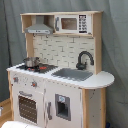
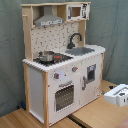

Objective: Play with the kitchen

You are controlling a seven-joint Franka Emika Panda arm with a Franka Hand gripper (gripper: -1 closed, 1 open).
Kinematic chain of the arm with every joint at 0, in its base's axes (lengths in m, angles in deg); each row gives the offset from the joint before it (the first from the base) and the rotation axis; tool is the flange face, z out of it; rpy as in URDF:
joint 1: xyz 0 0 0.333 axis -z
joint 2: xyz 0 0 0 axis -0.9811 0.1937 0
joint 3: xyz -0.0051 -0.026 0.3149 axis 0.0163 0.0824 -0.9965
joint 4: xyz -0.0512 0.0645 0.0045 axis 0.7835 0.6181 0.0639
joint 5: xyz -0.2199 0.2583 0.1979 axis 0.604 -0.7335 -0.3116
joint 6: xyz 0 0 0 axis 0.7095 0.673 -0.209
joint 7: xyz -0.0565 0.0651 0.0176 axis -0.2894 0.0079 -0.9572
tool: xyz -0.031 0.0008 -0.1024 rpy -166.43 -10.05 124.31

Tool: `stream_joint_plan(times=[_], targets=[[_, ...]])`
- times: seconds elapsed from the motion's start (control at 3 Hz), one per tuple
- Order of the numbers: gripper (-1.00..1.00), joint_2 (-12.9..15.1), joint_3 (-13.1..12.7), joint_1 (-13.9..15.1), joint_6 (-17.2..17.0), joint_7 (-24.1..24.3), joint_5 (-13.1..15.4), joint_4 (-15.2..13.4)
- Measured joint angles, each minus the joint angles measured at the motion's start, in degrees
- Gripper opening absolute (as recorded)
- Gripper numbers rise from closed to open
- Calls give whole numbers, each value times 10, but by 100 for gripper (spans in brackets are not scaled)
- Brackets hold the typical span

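The kitchen fills the frame's centre in both exterior views — rigid, probably too heavy to shift, best worked by its oven door handle — while the gripper, lower right, hides whether it's spread.

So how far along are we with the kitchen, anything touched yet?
Nothing looks done: the kitchen has its oven door shut and the pot sitting on the stove. The gripper sits at the second exterior view's right edge, apart from it. All the play remains.
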Motion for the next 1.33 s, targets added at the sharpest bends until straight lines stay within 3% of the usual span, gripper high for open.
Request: stream_joint_plan(times=[0.67, 1.0, 1.33], targets=[[100, -5, 26, 6, -56, 21, -1, 94], [100, -4, 45, 51, -64, 49, 6, 101], [100, -9, 87, 54, -57, 61, 16, 62]])
